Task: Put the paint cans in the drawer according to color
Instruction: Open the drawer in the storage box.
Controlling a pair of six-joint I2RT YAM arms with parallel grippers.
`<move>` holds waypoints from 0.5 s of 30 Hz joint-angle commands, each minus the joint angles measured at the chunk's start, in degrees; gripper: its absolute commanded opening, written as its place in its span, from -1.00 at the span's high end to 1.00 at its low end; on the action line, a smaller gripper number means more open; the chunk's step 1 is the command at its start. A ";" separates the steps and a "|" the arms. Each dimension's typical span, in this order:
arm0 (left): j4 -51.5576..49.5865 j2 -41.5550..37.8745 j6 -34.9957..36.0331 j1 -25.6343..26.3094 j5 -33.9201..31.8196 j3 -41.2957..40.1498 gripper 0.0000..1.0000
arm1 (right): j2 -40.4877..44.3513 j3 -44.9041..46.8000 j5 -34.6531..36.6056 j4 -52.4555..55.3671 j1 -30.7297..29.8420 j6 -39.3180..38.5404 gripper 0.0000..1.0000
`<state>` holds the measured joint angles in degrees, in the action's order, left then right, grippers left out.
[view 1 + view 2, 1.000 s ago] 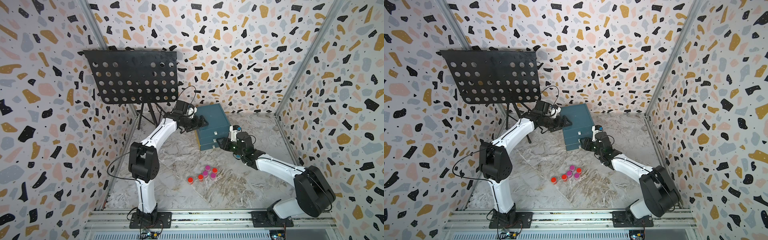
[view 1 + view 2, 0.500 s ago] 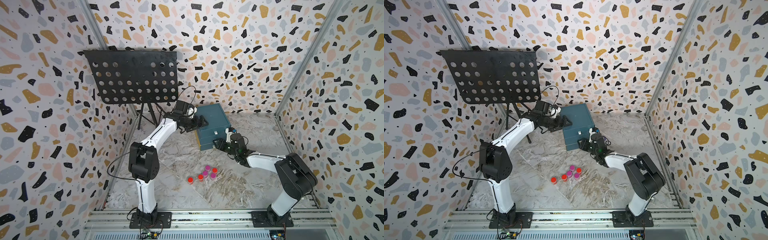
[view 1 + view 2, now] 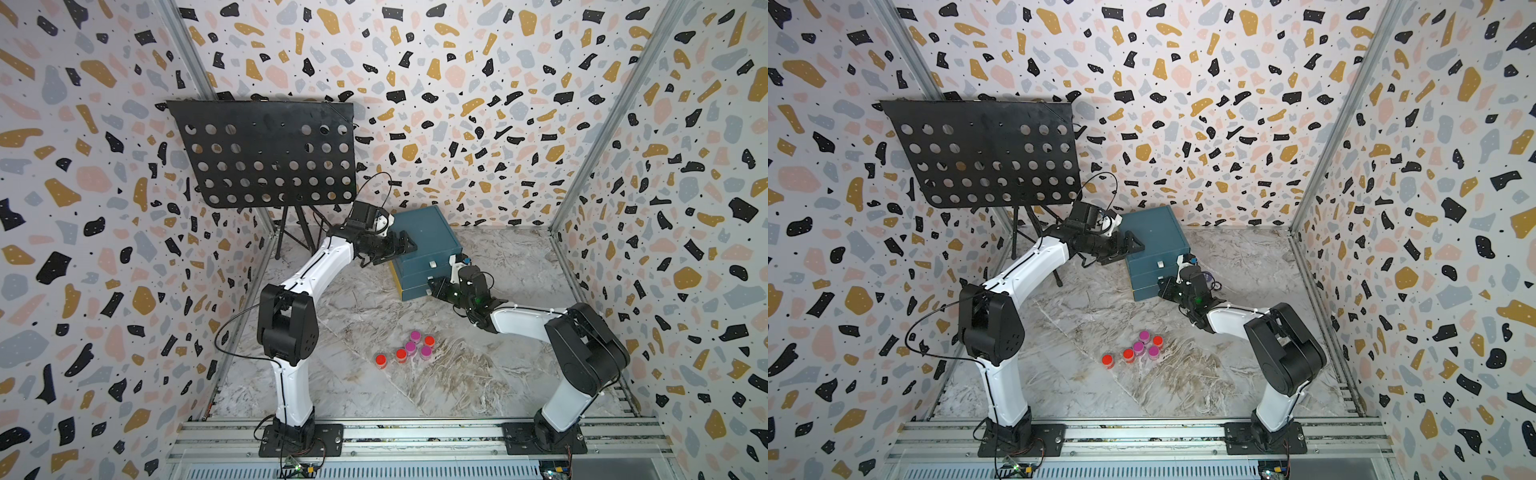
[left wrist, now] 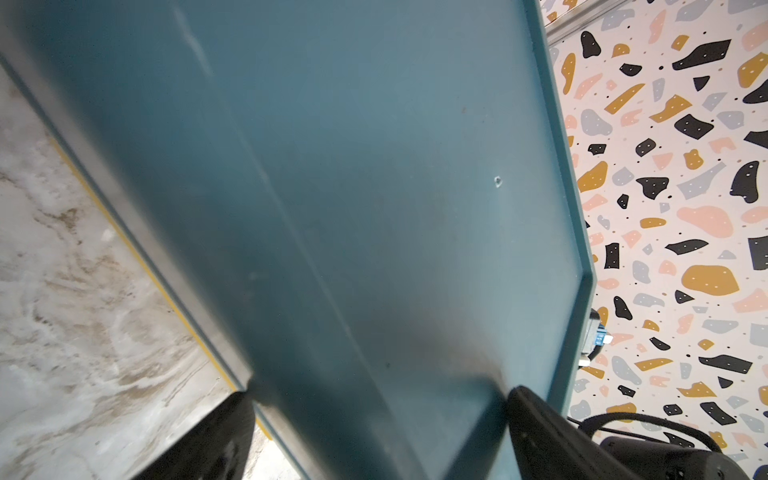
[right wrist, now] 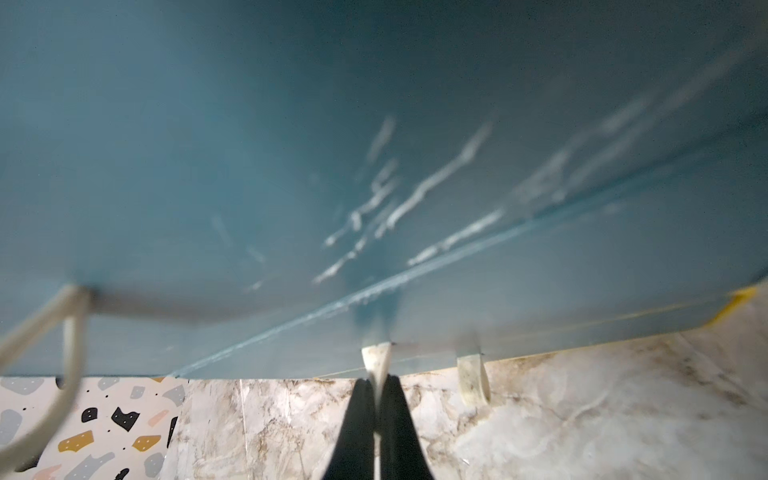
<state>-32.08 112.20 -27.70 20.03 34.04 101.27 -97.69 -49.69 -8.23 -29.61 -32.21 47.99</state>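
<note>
The right gripper pinches a white pull of the drawer; the left gripper stands spread astride its upper edge.

Three walls close you in: back wall, left wall and right wall. All carry one terrazzo print, with black, ochre, pink and grey-blue chips on white. Silver metal posts run up both rear corners.

Floor: marble-look sheet, pale grey with brown veining and scuff marks.

Far left corner, in both top views: black music stand, its perforated desk tilted, on thin tripod legs near the left wall.

Near edge: aluminium rail spans the front.

Light is even and soft, so you get only faint shadows.
</note>
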 commanded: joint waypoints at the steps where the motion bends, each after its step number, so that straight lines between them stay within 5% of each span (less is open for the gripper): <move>1: -1.10 -1.59 0.69 0.19 -0.18 -1.24 -0.95 | 4.47 -1.05 1.40 4.11 -0.13 -2.49 1.00; 15: -1.44 -1.91 1.10 0.18 -0.65 -1.17 -0.95 | 17.88 10.73 5.13 13.48 -2.87 -5.50 1.00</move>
<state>-32.10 112.18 -27.66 20.03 34.06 101.25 -83.90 -39.99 -6.02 -20.64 -34.35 44.49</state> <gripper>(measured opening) 0.973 0.062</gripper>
